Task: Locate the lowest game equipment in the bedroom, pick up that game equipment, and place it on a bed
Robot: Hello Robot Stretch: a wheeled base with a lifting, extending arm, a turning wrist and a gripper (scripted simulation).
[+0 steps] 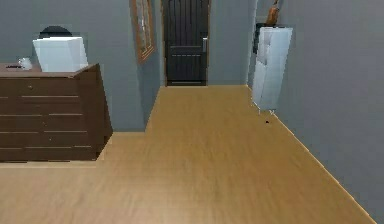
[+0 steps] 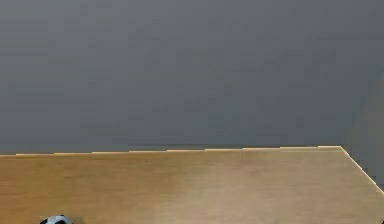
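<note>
Ball: a black-and-white round thing (image 2: 57,219) lies on the wooden floor (image 2: 200,185) at the arm side view's bottom edge, left of the middle, cut off by the frame and well apart from the grey wall (image 2: 190,70).
Gripper: the state of its jaws cannot be told.
Dresser: dark brown (image 1: 50,110), at the forward view's left, with a white box (image 1: 60,53) on top.
Door: dark (image 1: 186,40), at the far end.
Wall frame: wooden (image 1: 143,28), left of the door.
Cabinet: white (image 1: 270,65), against the forward view's right wall.
</note>
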